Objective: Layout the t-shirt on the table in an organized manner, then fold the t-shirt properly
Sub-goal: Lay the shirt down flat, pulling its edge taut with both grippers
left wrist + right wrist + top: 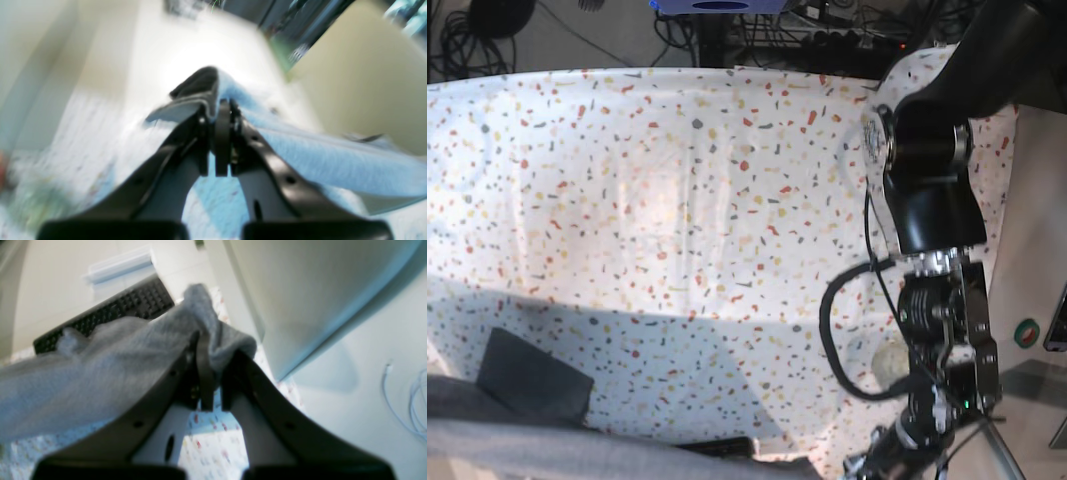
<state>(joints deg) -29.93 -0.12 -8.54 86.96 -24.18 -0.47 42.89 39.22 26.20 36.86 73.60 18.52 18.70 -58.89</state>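
Both my jaws are clamped on the t-shirt (100, 373), lifted above the desk (677, 200). Thin pinches may slip. Uneven pulling would skew the layout.

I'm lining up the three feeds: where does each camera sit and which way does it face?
Left wrist: behind the left gripper, shut on the t-shirt.
Right wrist: behind the right gripper, also pinching the shirt; keyboard beyond.
Base: overhead, looking down at the table and one arm.
Shared: the shirt, the speckled cloth.

The speckled table (647, 190) is mostly bare and wide; the black keyboard (110, 311) under the grey t-shirt (100, 366) blocks one edge
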